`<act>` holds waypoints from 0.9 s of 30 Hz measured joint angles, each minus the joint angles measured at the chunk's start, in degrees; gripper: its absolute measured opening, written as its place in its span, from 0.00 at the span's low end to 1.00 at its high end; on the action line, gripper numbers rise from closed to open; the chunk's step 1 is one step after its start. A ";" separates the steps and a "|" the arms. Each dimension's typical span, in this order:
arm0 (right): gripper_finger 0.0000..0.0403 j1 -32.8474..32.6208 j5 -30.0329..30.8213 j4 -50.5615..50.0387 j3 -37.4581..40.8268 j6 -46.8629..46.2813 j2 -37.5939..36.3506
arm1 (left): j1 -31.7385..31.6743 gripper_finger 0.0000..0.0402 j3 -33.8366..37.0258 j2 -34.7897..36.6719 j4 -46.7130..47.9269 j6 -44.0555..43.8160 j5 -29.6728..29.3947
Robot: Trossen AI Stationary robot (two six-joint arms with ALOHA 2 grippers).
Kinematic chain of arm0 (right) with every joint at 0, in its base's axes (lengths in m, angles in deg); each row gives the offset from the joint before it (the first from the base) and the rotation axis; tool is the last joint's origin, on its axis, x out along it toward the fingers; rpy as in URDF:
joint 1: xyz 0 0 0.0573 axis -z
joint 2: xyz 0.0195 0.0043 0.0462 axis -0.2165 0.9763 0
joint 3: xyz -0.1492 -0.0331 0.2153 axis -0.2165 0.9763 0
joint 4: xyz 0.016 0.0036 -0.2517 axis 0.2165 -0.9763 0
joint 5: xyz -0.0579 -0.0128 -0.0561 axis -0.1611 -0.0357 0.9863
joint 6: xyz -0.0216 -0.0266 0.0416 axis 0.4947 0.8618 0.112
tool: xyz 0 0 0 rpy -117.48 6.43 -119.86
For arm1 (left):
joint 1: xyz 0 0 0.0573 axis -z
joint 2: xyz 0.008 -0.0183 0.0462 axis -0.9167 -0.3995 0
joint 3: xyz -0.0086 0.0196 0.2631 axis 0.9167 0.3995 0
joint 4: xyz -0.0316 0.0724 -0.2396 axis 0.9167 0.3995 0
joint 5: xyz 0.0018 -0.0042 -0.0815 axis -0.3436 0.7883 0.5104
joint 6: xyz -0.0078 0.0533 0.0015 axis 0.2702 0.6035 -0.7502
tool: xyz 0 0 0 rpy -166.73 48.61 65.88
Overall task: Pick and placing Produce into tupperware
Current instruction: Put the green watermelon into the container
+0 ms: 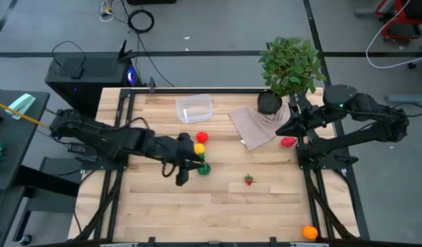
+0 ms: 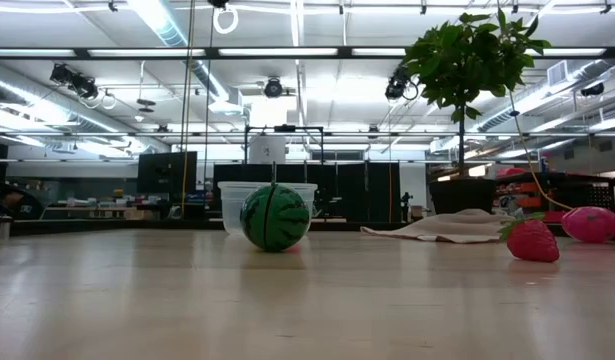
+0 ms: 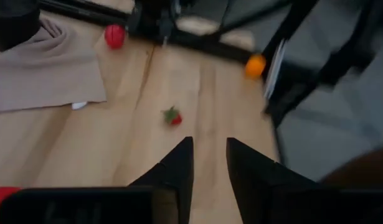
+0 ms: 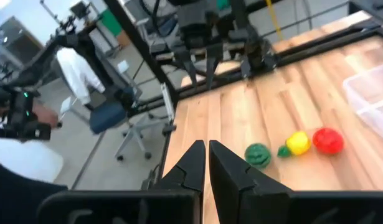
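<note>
The left gripper, jaws slightly spread and empty, should widen them squarely over the dark-green striped toy ball before descending.

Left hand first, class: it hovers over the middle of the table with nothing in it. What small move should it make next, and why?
Probably lower the left hand onto the green striped ball beside it. Its fingers are slightly apart and empty, the ball sits free on the table, and the tupperware holds no produce yet.
</note>
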 joint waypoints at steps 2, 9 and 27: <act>0.07 0.00 -1.20 -1.14 0.00 0.60 0.00 | -0.13 0.30 -6.76 -4.10 8.82 3.83 -0.03; 0.07 0.00 -2.66 -4.63 0.00 4.32 0.00 | -2.54 0.39 -24.32 -18.12 27.88 9.31 2.46; 0.07 0.00 -1.27 -4.86 0.02 0.70 0.81 | -3.51 0.54 -25.73 -34.53 34.60 10.62 4.57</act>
